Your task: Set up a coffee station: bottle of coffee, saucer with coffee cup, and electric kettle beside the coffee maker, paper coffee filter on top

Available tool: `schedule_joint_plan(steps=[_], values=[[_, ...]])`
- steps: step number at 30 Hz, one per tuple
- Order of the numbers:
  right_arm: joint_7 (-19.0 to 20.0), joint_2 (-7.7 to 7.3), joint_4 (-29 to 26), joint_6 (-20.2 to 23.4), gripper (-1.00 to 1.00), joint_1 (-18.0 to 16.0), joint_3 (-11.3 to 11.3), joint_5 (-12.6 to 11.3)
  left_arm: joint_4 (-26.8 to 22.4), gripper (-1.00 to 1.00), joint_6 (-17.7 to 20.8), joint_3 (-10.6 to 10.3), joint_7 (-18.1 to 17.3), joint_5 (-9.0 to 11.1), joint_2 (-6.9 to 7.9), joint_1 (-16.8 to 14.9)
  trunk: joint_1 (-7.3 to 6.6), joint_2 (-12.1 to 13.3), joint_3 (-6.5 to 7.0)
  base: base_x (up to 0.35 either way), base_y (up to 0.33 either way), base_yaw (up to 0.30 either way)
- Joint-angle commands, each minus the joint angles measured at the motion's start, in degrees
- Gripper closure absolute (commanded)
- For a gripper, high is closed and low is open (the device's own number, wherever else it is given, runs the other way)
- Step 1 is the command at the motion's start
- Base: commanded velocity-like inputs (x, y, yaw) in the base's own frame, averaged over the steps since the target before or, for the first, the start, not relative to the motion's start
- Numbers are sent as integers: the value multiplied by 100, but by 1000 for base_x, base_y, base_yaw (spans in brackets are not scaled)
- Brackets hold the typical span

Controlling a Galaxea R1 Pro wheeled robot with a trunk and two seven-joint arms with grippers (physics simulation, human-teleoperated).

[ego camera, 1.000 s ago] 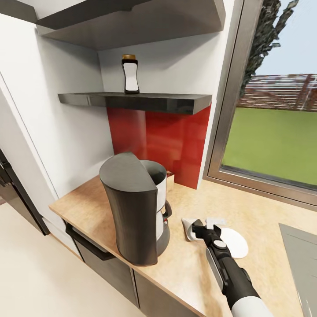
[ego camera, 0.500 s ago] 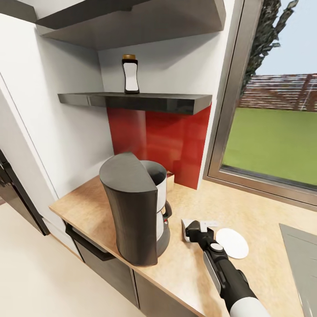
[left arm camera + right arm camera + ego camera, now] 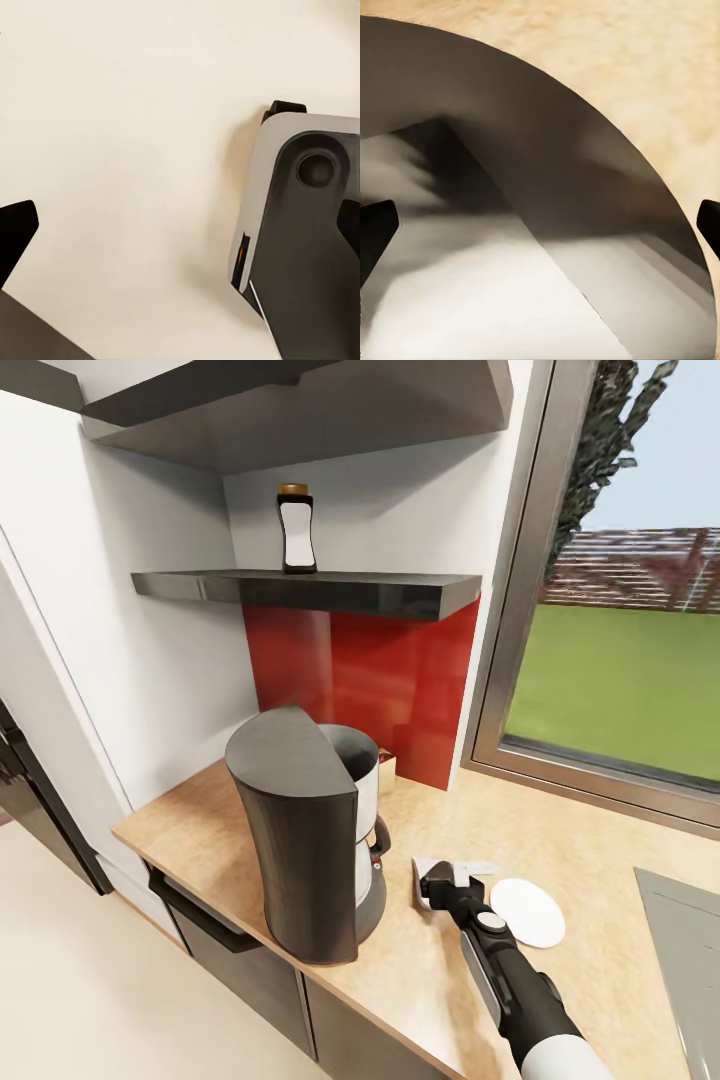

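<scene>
Barely begun: only the coffee maker and saucer are in place

So far the coffee maker stands on the kitchen countertop near its corner, which meets the first demand. The saucer lies flat on the worktop, near the coffee maker but apart from it, and its surface is bare. That placement looks acceptable.

The right gripper is low over the counter between the coffee maker and the saucer. Its fingers are spread wide around a small white thing with a dark hollow. This is probably the paper coffee filter, resting on the wood beside the saucer rather than on it, though the shape is hard to read. The left gripper also has its fingers apart and holds nothing; it hangs over pale floor beside the robot's base.

The bottle of coffee stands upright on the dark shelf above. The coffee maker's top carries no filter. Judging by this, the cup, bottle, filter and kettle steps all remain
</scene>
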Motion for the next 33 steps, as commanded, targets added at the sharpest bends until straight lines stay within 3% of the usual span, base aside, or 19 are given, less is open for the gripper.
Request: schedule_joint_plan(steps=[1, 9, 10, 13, 16, 33], values=[[-26, 0, -10, 37, -100, -4, 13, 15, 7, -100, -20, 26, 4, 12, -1, -5, 3, -12, -13, 0, 0, 0], [-18, 15, 163, -66, -100, -1, 76, 19, 7, -100, -20, 26, 4, 12, -3, -5, 3, -12, -13, 0, 0, 0], [-18, 17, 180, -105, 100, 1, 150, 17, 7, -100, -20, 26, 5, 12, -3, -5, 3, -12, -13, 0, 0, 0], [-25, 19, 205, -162, 100, -1, 422, 13, 7, -100, -20, 26, 2, 12, -3, -5, 3, -12, -13, 0, 0, 0], [-26, 19, 216, -184, 100, -1, 531, 12, 7, -100, -20, 26, 1, 12, 0, -5, 3, -12, -13, 0, 0, 0], [-26, 11, 205, -183, 100, 2, 555, 12, 7, -100, -22, 26, -2, 12, 6, -5, 3, -12, -13, 0, 0, 0]])
